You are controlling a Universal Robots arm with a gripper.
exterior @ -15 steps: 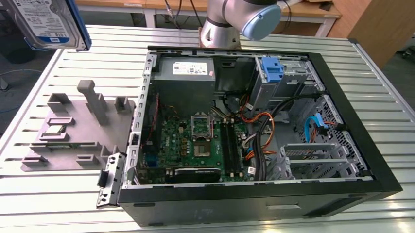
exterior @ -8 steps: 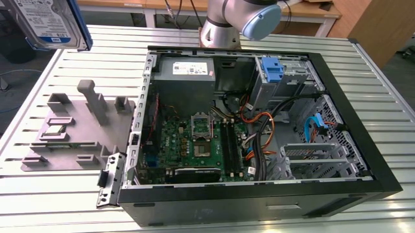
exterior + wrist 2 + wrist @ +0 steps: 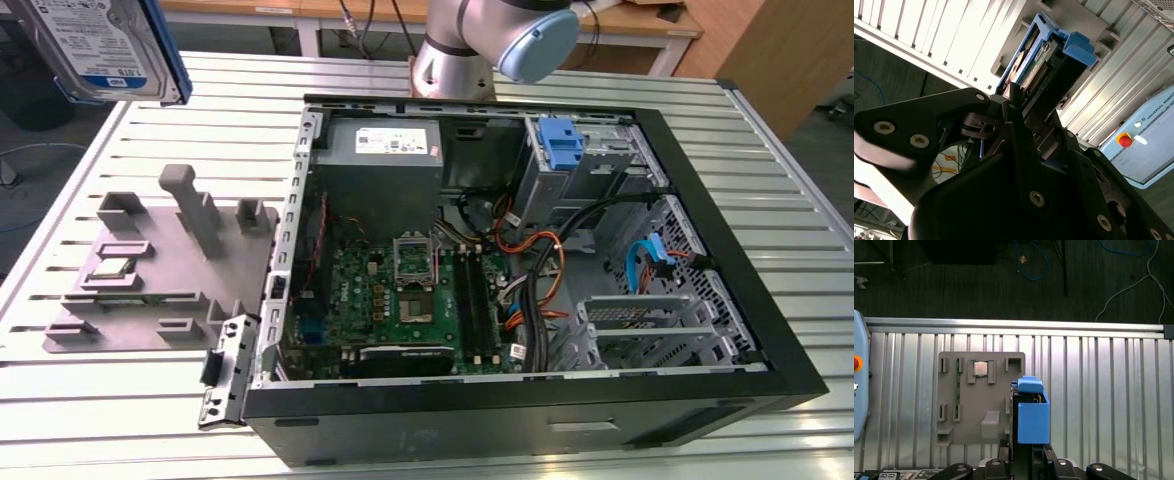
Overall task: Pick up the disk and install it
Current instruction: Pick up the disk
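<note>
— While you hold it aloft, where's the hard drive (image 3: 107, 45)?
— Clamped in your gripper (image 3: 1021, 112), high beside the computer case (image 3: 534, 410). Carrying step, I'd judge; seating needs its blue rails (image 3: 1033, 422) squared with that case.

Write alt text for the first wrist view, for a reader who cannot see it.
The gripper holds the disk in its jaws, the blue side rail towards the camera. Behind it are a grey holder plate and the slatted metal table that the plate lies on. Past the table's far edge is a dark floor.
</note>
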